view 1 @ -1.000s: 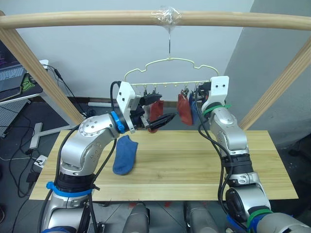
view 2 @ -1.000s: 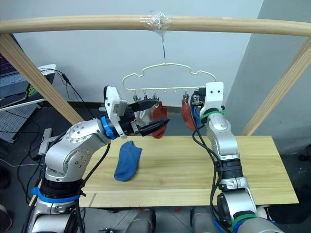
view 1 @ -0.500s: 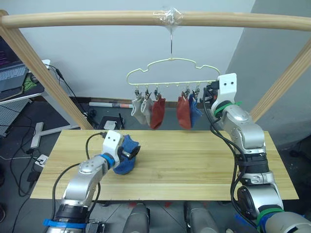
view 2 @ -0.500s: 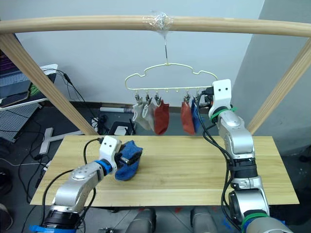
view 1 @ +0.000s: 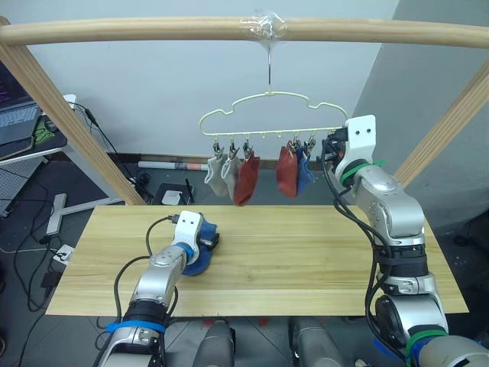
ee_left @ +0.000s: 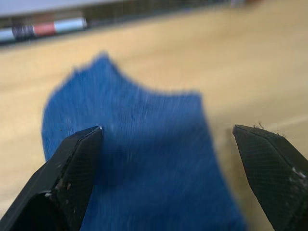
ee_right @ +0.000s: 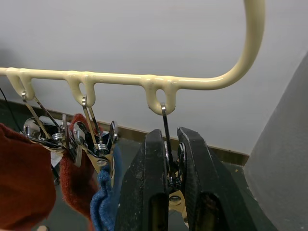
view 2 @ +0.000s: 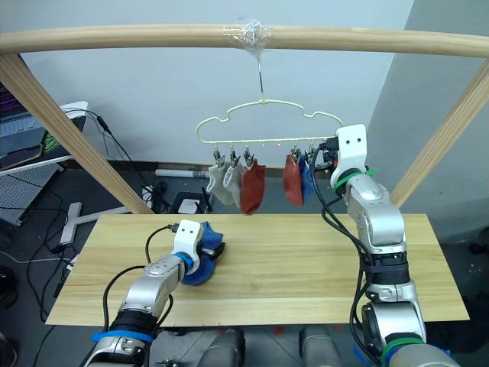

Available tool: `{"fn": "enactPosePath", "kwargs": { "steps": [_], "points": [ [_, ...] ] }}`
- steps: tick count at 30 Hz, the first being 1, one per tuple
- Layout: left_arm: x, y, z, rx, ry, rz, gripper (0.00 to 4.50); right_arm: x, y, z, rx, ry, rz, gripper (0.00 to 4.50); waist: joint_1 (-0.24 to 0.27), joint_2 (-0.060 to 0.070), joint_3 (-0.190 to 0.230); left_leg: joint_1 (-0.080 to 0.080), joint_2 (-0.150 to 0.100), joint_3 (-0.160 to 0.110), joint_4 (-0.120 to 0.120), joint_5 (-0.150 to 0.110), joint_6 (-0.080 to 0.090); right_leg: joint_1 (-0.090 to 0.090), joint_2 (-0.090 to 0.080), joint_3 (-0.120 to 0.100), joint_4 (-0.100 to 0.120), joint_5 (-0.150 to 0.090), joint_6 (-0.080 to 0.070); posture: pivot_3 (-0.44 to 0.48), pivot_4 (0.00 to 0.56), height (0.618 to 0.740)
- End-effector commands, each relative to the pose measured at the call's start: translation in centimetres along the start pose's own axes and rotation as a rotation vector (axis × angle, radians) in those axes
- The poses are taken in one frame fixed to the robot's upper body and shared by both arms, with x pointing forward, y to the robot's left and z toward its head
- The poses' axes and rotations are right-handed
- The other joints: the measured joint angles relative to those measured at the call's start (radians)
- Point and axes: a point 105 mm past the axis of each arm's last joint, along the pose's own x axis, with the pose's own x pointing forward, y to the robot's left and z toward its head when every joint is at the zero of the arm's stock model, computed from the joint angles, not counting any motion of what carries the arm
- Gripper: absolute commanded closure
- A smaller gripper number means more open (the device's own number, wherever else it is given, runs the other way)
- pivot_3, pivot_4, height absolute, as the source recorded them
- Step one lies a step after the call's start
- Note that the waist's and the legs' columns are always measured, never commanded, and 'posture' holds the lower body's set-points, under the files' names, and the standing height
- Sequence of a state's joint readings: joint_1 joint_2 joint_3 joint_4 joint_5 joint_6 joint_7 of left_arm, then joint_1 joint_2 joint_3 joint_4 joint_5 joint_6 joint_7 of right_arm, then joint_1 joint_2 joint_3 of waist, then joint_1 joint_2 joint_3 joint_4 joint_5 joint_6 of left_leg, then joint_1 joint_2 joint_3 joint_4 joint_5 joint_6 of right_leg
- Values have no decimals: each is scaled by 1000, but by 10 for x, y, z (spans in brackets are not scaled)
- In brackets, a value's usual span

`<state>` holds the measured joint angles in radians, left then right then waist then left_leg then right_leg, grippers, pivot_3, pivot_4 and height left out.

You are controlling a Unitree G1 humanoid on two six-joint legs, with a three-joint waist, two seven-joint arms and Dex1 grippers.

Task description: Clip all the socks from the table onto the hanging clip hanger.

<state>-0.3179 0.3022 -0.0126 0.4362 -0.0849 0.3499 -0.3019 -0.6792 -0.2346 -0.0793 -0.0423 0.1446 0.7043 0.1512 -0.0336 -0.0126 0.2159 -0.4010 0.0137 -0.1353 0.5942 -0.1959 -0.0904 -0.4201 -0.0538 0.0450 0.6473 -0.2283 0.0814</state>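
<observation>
One blue sock lies on the left part of the table. My left gripper is down on it and open, one finger on each side of the fabric. The cream clip hanger hangs from the pole. Clipped to it are two grey socks, a rust-red sock, another rust-red sock and a blue sock. My right gripper is at the hanger's right end, shut on the outermost clip.
A round wooden pole frame spans above the table, with slanted legs at both ends. A desk with a laptop stands at the far left, with cables on the floor behind the table.
My left arm came down from beside the hanger to the table and settled over the blue sock. The right gripper stayed at the hanger's right end.
</observation>
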Motion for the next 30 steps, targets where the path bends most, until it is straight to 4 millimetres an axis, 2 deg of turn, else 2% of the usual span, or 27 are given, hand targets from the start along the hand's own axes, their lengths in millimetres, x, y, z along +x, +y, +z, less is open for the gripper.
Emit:
{"fn": "enactPosePath", "kwargs": {
  "steps": [1, 4, 12, 14, 17, 20, 23, 26, 30],
  "points": [
    [-1, 5, -4, 22, 22, 25, 0, -6, -7, 10, 0, -39, -19, 4436, 0, 0, 0, 0, 0, 0, 0, 0, 0, 0, 0, 0, 0, 0, 0, 5, 210, 740],
    [-1, 6, -13, 15, 65, 11, 575, -10, -10, 7, 1, -29, -30, 4436, -1, 0, 0, 0, 0, 0, 0, 0, 0, 0, 0, 0, 0, -1, 3, 5, 210, 740],
    [1, -3, -6, 14, 28, -39, 2989, -11, -11, 6, -4, -23, -32, 4436, 0, 0, 0, 0, 0, 0, 0, 0, 0, 1, 0, 0, 0, -2, 4, 0, 201, 740],
    [1, -8, -4, 12, 16, -60, 3591, -11, -12, 6, -4, -23, -33, 4436, 1, 0, 0, 0, 0, 0, 0, 0, 0, 1, 0, 0, 0, -2, 4, 0, 201, 740],
    [0, -28, 7, 4, -37, -127, 4491, -11, -14, 6, -4, -17, -33, 4436, 2, 0, 0, 0, 0, 0, 0, 0, 0, 1, 0, 0, -1, -2, 4, 4, 194, 740],
    [-2, -48, 27, 11, -147, -196, 4491, -11, -17, 9, -22, -15, -26, 4436, 3, 0, 0, -1, 0, 0, 0, 0, 0, 1, 0, 0, -1, -1, 3, 3, 190, 740],
    [-16, -89, 61, 79, -308, -370, 4491, -10, -22, 12, 7, 16, -24, 4436, 3, 0, 0, -1, 0, 0, 0, 0, 0, 0, 0, 0, -1, 0, 1, 3, 190, 740],
    [-31, -118, 89, 164, -439, -482, 4491, -10, -25, 14, 53, 60, -13, 4436, 3, 0, 0, -1, 0, 0, 0, 0, 0, 1, 0, 0, -1, 1, 0, 4, 186, 740],
    [-49, -160, 139, 300, -641, -585, 4491, -9, -27, 20, 263, 177, 15, 4436, 4, 0, 0, -1, 0, 0, 1, 0, 0, 1, 0, 0, -1, 1, 0, 4, 186, 740]
  ]
}}
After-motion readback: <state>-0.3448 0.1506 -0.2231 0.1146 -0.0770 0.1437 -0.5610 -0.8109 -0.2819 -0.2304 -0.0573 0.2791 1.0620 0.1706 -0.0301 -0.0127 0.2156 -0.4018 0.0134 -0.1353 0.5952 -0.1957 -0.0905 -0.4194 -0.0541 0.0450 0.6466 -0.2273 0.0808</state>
